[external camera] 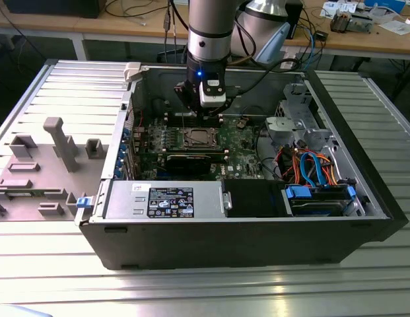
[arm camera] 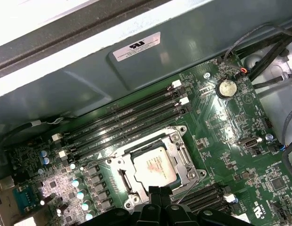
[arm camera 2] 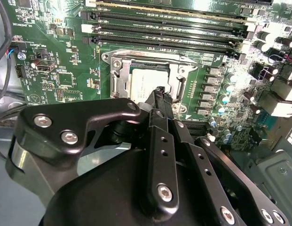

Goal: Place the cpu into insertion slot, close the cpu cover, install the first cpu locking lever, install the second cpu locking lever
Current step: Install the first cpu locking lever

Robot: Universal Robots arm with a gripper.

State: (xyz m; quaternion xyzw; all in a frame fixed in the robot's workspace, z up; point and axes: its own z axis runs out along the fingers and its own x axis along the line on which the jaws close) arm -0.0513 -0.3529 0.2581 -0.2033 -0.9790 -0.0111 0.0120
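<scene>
- Cpu (arm camera: 154, 165) is sitting flat in the insertion slot (arm camera: 170, 137) on the green motherboard (arm camera: 230, 141), just beside the memory slots (arm camera: 127, 125).
- Cpu cover (arm camera: 120, 175) is lying down around it, framing the metal top.
- Gripper (arm camera: 160, 190) is hovering at the socket's edge, jaws closed on nothing, tips just beside the chip.
- Judging it is working at a locking lever, which I cannot make out under the tips. Any push should be landing on the lever alone, steering clear of chip and capacitors (arm camera: 80, 193).

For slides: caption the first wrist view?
Gripper beside the seated cpu, cpu cover down around it, on the green motherboard.
</scene>
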